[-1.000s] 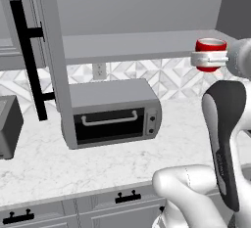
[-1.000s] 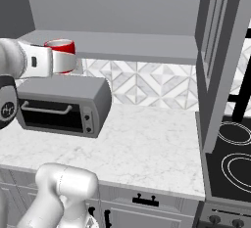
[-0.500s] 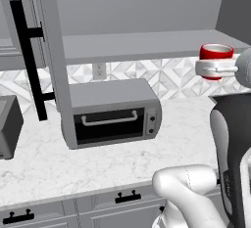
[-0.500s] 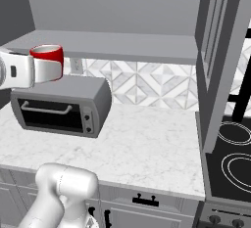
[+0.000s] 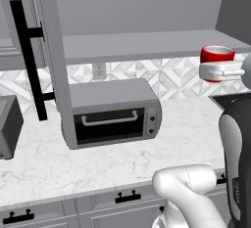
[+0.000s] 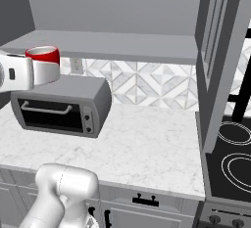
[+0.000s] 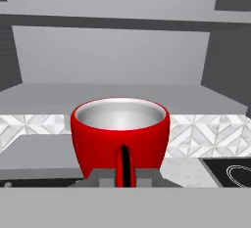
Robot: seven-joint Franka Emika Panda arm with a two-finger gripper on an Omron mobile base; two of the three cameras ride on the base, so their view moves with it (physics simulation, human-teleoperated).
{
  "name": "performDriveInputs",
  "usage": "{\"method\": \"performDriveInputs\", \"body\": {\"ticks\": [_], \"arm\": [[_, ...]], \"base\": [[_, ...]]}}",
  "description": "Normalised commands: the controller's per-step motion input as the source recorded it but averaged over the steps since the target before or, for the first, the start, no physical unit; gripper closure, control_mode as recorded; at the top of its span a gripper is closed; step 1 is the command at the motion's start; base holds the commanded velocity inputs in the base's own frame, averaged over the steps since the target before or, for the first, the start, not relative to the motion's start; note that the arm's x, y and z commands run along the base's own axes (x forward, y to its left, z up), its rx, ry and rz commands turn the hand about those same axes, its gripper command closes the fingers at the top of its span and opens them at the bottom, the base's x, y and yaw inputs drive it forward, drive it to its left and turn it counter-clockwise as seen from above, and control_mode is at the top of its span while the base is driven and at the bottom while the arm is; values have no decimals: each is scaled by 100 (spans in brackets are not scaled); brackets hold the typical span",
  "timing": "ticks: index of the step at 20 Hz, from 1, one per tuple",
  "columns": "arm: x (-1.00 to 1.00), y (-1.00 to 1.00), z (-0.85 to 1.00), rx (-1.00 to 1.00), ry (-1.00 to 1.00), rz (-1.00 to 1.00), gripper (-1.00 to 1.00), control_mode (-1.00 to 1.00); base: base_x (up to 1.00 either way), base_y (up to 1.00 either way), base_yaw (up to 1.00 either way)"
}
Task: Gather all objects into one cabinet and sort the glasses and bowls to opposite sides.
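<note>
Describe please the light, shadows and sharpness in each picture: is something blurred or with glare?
Left base view: even, flat light, everything sharp; no shadow lies under the toaster oven. Right base view: same flat light, no glare on the counter. Hand view: sharp too; the red mug, gripped at its handle, shows only a mild sheen inside, no blur.
</note>
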Motion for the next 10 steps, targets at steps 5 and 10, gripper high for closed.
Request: {"method": "performDriveInputs", "body": {"ticks": [5, 10], "arm": [[-2, 8, 0, 0, 0, 0, 100, 100], [0, 0, 0, 0, 0, 0, 100, 100]], "base": [[-5, 0, 0], [-87, -7, 0]]}}
